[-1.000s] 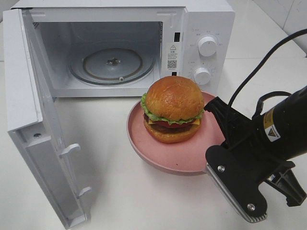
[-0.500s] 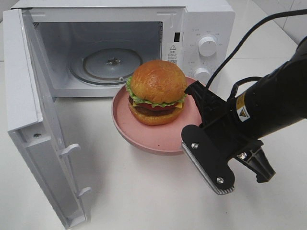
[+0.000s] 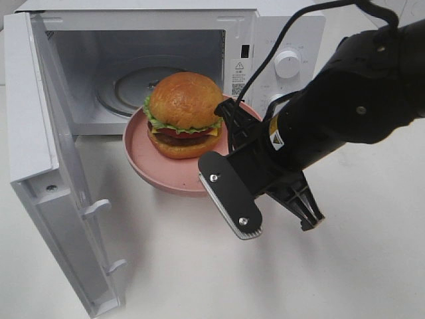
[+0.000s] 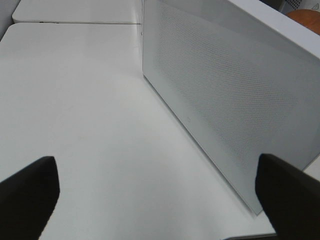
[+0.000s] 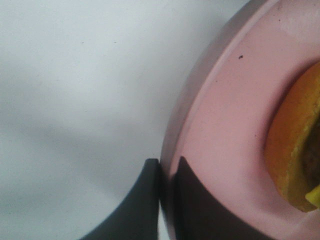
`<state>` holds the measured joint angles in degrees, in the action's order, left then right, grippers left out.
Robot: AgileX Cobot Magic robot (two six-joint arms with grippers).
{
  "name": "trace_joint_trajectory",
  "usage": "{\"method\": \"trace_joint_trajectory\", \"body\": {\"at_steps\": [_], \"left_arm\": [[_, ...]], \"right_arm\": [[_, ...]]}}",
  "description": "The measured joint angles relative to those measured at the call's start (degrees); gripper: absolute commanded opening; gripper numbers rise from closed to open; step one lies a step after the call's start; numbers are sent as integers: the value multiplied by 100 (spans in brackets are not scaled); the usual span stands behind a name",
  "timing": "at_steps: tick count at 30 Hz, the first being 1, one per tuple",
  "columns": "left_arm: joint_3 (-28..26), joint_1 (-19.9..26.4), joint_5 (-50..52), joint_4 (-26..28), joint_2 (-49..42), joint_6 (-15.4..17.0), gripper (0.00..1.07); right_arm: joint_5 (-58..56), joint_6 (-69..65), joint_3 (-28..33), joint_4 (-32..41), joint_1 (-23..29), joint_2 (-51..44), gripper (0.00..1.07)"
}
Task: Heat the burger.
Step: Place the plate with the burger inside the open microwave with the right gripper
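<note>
The right gripper (image 5: 167, 170), clamped on the rim of a round pink plate (image 3: 143, 159), holds it at the open white microwave (image 3: 292, 40) mouth. The glossy golden-bun burger (image 3: 182, 116) sits on the plate, between that gripper and the glass turntable (image 3: 133, 86). The left gripper (image 4: 160, 200) hangs spread wide, empty.

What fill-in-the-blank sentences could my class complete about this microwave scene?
1. The burger sits on a round ____ plate.
2. The right gripper is shut on the plate's ____.
3. The door of the microwave stands ____.
4. The left gripper has its jaws wide apart and holds ____.

Missing words: pink; rim; open; nothing.
</note>
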<state>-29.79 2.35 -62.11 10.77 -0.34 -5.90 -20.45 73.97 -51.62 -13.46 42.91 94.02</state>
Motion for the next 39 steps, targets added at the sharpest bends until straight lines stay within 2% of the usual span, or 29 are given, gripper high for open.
{"method": "trace_joint_trajectory", "body": {"at_steps": [4, 10, 12, 29, 39], "left_arm": [[0, 0, 0, 0, 0, 0, 100], [0, 0, 0, 0, 0, 0, 100], [0, 0, 0, 0, 0, 0, 100], [0, 0, 0, 0, 0, 0, 100], [0, 0, 0, 0, 0, 0, 100]], "right_arm": [[0, -57, -510, -17, 63, 441, 0], [-132, -126, -877, -17, 63, 733, 0], [-315, -201, -1249, -23, 63, 963, 0], [-602, -613, -2424, -40, 63, 1833, 0], [-1071, -1312, -3398, -413, 63, 2441, 0]]}}
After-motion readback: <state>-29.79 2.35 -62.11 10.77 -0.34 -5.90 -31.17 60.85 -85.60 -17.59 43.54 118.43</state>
